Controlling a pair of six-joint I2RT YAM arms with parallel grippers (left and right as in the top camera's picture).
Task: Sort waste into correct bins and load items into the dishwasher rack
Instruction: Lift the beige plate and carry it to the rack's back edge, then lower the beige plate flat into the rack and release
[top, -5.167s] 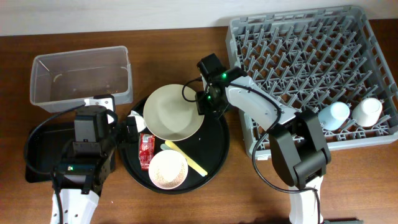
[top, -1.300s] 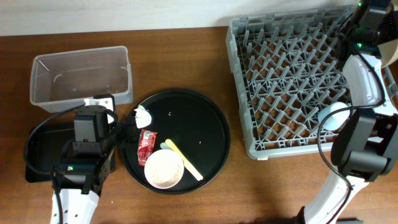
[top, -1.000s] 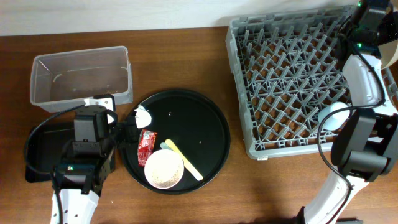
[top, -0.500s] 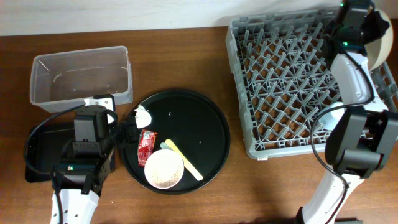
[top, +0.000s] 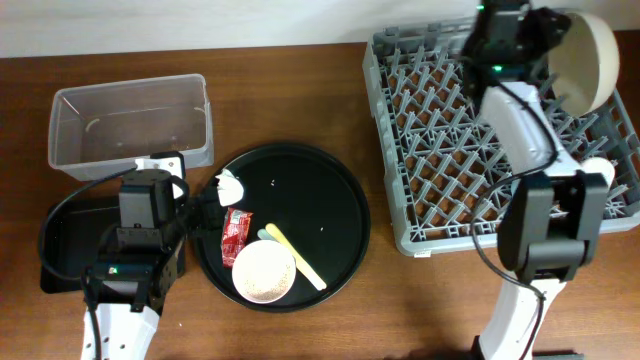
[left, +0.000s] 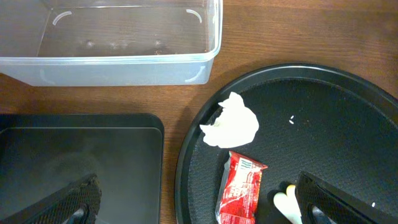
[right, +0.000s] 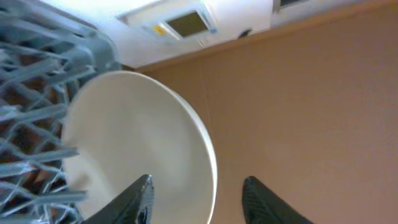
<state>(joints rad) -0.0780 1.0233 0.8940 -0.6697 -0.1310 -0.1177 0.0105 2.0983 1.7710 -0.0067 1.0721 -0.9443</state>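
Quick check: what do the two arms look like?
Both have white links, black joints and small green lights. The left arm is a blocky black housing with a looping black cable; the right arm is slimmer, a thin black cable alongside.

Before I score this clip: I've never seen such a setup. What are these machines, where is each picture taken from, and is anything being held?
Two robot arms stand at a wooden table, each ending in a two-finger gripper. One picture looks down from overhead; the other two come from cameras on the wrists. The left gripper hangs open by a round black tray bearing a tissue, a red sachet, a bowl and a yellow utensil. Beside it sit a clear tub and a flat black tray. The right gripper is open at the grey rack, where a cream plate stands on edge. Nothing is held.
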